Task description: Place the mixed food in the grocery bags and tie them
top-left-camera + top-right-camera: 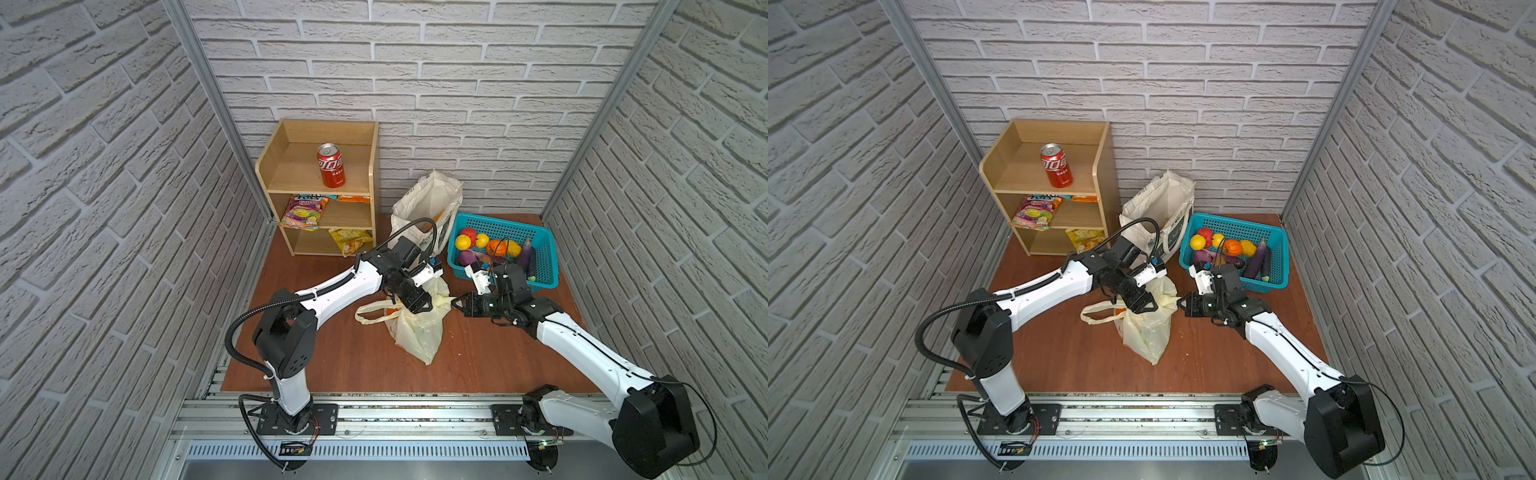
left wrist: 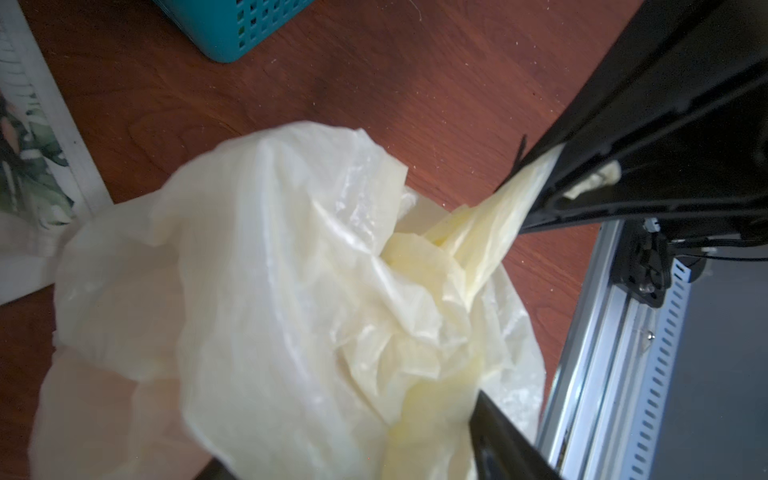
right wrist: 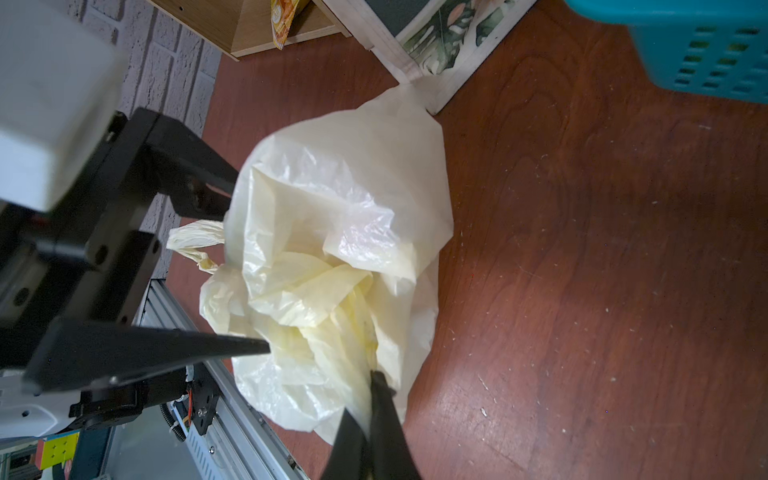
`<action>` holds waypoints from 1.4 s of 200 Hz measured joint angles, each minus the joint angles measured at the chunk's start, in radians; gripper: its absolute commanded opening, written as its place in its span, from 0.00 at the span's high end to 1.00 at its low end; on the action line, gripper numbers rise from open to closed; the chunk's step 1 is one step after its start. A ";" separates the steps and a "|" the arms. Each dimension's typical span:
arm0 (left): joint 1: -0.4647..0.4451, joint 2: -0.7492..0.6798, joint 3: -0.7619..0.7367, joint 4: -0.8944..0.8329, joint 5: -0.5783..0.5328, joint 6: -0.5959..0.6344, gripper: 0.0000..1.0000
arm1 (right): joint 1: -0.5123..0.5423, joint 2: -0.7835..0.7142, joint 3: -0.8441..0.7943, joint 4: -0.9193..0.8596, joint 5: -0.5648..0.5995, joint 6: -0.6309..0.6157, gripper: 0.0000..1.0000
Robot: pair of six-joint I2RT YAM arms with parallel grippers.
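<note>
Right wrist view shows the jaws more plainly than the top views do. The right pincer [image 3: 370, 415] has its jaws pressed together on a stretched strip of the plastic bag [image 3: 332, 187]. The left pincer [image 3: 251, 270] stands with jaws apart, one finger on each side of the bag's bunched top.

Left wrist view adds that the strip runs taut into the right pincer.

In both top views the bag lies on the tabletop [image 1: 332, 365] between the arms. Its other handle loop [image 1: 368, 313] hangs slack on the left. The canvas tote [image 1: 428, 199] stands behind it, beside the basket [image 1: 498, 219].

The left arm reaches forward with its wrist bent down over the bag. The right arm stretches low, its pincer level and pointing left.
</note>
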 measured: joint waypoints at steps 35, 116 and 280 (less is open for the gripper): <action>-0.008 0.000 -0.014 0.026 0.024 -0.016 1.00 | 0.000 -0.002 0.007 -0.001 -0.011 0.002 0.76; -0.011 -0.187 -0.046 0.037 -0.021 -0.037 1.00 | -0.060 -0.190 0.190 -0.088 0.058 0.045 0.38; 0.231 -0.311 0.540 0.091 -0.220 0.029 1.00 | -0.068 0.796 1.055 -0.034 -0.023 0.291 0.78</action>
